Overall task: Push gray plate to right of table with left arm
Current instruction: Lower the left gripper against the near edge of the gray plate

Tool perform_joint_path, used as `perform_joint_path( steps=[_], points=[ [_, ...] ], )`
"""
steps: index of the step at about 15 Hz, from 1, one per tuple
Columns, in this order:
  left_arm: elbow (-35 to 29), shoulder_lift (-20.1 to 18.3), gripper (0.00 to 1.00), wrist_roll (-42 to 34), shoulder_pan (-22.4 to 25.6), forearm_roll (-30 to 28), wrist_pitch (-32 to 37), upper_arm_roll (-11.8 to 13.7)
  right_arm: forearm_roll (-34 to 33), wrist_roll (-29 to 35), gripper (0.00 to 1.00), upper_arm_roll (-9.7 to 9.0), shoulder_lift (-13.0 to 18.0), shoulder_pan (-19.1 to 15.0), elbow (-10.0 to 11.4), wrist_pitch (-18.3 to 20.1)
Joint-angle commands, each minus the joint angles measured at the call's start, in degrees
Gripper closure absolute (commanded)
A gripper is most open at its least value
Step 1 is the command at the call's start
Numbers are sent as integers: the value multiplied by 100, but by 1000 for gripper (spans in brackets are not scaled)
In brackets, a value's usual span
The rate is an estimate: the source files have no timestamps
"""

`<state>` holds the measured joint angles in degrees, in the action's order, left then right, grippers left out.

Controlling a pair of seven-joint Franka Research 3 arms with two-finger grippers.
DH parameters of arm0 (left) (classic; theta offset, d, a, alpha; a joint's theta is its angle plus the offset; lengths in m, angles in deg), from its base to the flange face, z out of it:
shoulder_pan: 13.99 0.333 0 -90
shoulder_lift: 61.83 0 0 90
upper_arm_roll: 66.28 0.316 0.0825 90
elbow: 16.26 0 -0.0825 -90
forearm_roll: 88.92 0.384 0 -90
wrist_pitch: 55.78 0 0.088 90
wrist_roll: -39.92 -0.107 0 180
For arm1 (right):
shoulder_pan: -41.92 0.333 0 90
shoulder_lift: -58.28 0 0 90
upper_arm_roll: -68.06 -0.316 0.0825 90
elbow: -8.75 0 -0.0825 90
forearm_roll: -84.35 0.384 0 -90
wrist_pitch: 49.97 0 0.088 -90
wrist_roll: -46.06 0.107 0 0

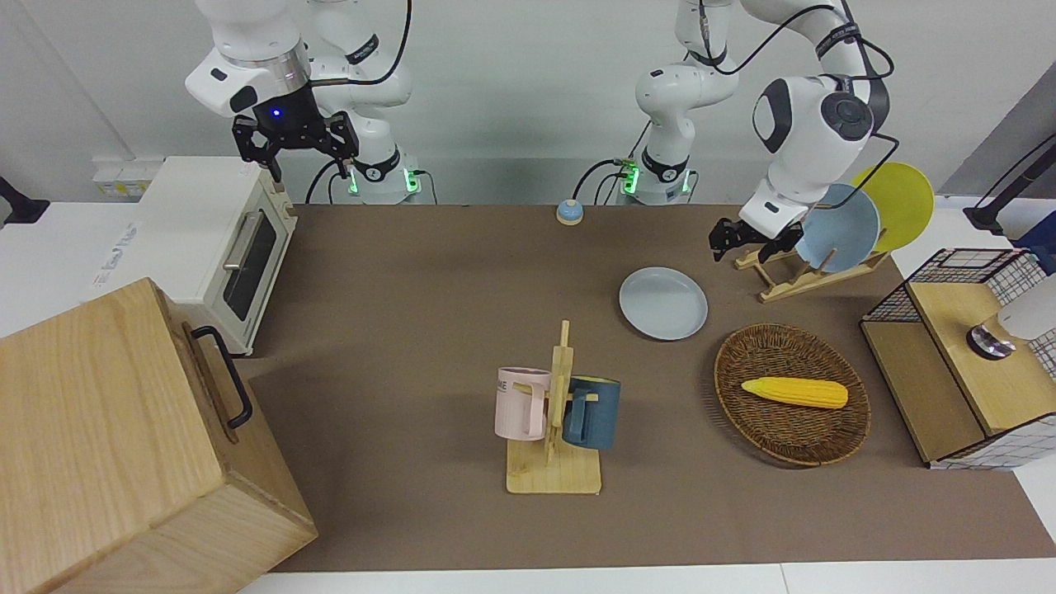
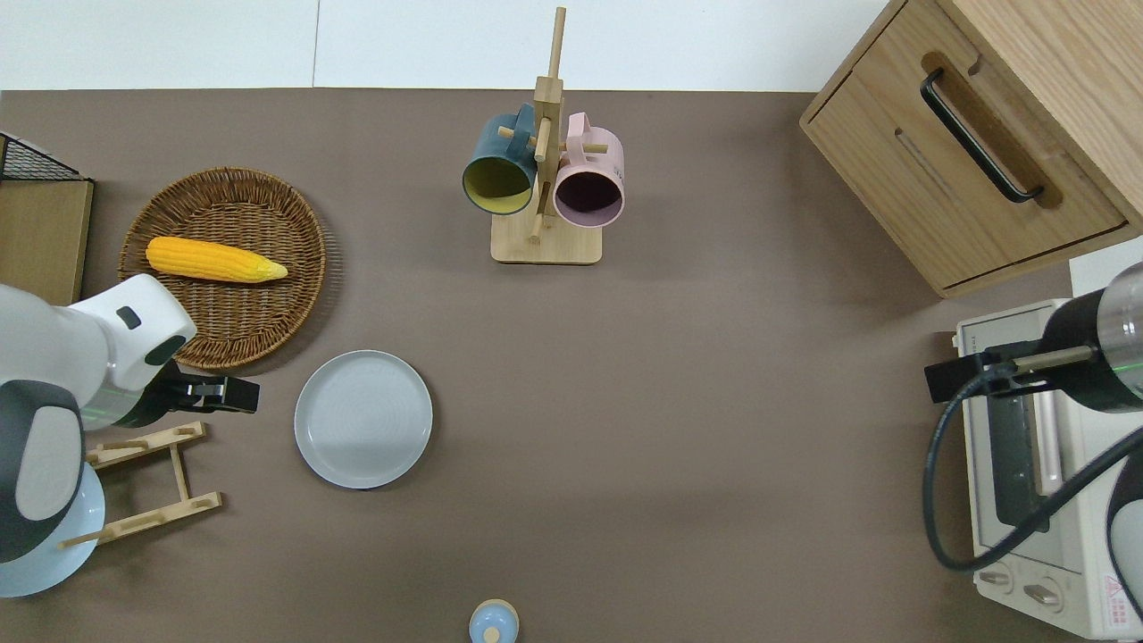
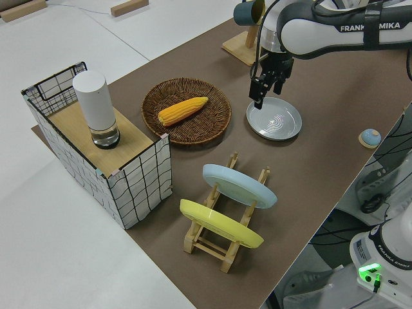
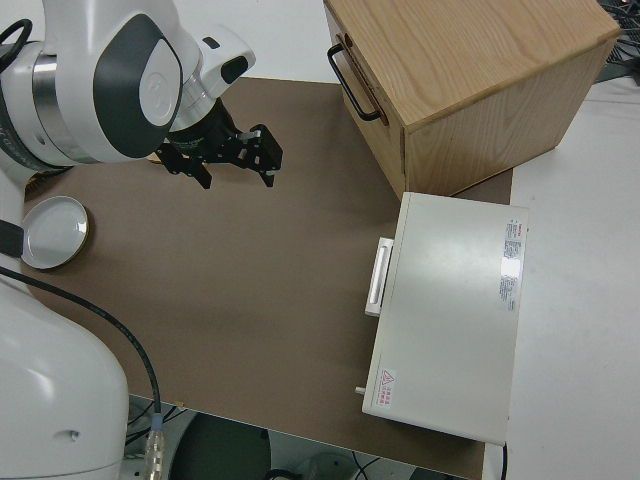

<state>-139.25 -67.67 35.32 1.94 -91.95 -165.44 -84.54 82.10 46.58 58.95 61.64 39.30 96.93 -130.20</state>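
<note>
Left gripper (image 2: 234, 393), fingers apparently apart (poorly resolved, so hedged), is hanging beside the gray plate (image 2: 363, 418), which is lying at its 3 o'clock overhead, toward mid-table (image 2: 679, 402); right arm is sitting parked.

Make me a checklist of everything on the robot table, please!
Surface: brown table with a white border.
Job's things: gray plate lies flat, nothing on it.
Clutter: corn in a wicker basket; two mugs on a mug tree; dish rack holding blue and yellow plates; bell.
Grippers: left gripper beside the plate, toward the left arm's end, not touching it; right arm parked, right gripper open.
Cables: black ones along both arms.
Surroundings: toaster oven, wooden cabinet, wire shelf.
</note>
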Motion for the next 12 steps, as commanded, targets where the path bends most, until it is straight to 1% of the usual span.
perform_joint_path(
  steps=[1,4,7,8,12],
  points=[
    [-681,-137,99,-68,-143,57,-529,7,5,-43,5,-30,60,-46,23,68],
    [-1059,-67,99,-42,-196,39,-995,7,-3,-43,5,-30,60,-46,23,68],
    [-1183,327,117,-7,-196,30,-1399,7,5,-43,5,-30,60,-46,23,68],
    [-1210,407,138,11,-196,30,-1496,7,5,-43,5,-30,60,-46,23,68],
    [-1333,548,272,81,-196,22,-1734,7,5,-43,5,-30,60,-46,23,68]
  ],
)
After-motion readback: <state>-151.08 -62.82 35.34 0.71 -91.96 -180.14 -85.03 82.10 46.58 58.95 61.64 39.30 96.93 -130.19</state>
